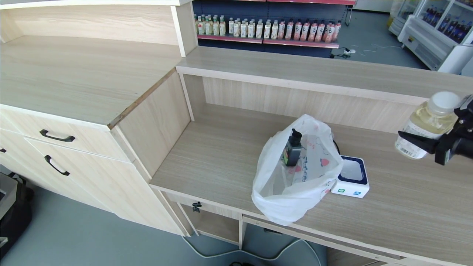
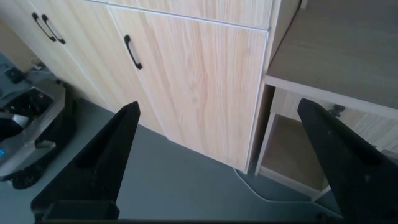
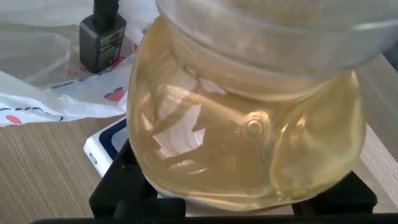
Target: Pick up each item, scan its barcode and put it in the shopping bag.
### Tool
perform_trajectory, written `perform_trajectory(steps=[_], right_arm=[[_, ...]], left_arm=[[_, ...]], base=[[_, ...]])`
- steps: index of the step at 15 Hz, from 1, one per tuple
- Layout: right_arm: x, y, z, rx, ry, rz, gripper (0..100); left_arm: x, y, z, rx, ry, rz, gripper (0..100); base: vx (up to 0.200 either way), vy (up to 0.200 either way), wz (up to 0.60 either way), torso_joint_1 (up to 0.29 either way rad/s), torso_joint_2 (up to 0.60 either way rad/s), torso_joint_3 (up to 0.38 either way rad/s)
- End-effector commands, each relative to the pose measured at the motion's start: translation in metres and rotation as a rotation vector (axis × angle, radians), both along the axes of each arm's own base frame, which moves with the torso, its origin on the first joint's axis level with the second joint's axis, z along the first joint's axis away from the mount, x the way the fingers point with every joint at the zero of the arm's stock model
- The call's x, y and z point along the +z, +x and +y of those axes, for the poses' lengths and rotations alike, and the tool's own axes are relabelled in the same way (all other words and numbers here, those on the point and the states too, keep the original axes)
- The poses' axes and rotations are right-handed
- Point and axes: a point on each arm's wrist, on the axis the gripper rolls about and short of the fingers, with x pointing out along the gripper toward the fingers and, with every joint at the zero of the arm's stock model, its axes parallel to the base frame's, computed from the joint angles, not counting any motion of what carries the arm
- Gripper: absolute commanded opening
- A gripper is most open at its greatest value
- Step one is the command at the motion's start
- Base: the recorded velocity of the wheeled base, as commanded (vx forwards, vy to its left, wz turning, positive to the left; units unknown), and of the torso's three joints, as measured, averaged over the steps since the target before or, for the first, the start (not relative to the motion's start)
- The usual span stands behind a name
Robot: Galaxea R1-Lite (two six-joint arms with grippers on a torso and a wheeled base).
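My right gripper (image 1: 432,142) is shut on a clear bottle of pale yellow liquid (image 1: 428,123) with a white cap, held in the air above the counter's right side. The same bottle (image 3: 249,124) looms close in the right wrist view. A white plastic shopping bag (image 1: 295,173) lies open on the counter with a small dark bottle (image 1: 292,148) inside it. That dark bottle (image 3: 102,37) also shows in the right wrist view. A white and blue scanner (image 1: 351,176) sits right of the bag. My left gripper (image 2: 217,162) hangs open over the floor beside the cabinet.
The wooden counter (image 1: 406,207) has a raised ledge (image 1: 314,70) behind it and a taller cabinet with drawers (image 1: 59,147) to its left. Shelves of bottles (image 1: 266,29) stand far behind. A cable lies on the floor under the counter.
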Motion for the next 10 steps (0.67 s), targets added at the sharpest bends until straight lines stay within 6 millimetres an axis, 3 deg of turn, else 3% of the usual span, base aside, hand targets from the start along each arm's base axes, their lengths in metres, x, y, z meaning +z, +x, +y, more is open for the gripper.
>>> perform_trajectory(steps=[1, 6, 10], right_arm=[[0.021, -0.022, 0.010, 0.006, -0.013, -0.073, 0], [0.008, -0.013, 0.042, 0.132, 0.281, 0.130, 0], [-0.026, 0.007, 0.071, 0.226, 0.384, 0.334, 0]], left_arm=[[0.000, 0.000, 0.000, 0.001, 0.001, -0.001, 100], [0.000, 0.000, 0.000, 0.000, 0.000, -0.002, 100], [0.000, 0.000, 0.000, 0.000, 0.000, -0.002, 100]], base=[[0.000, 0.000, 0.60, 0.002, 0.01, 0.002], [0.000, 0.000, 0.00, 0.000, 0.00, 0.000], [0.000, 0.000, 0.00, 0.000, 0.00, 0.000]])
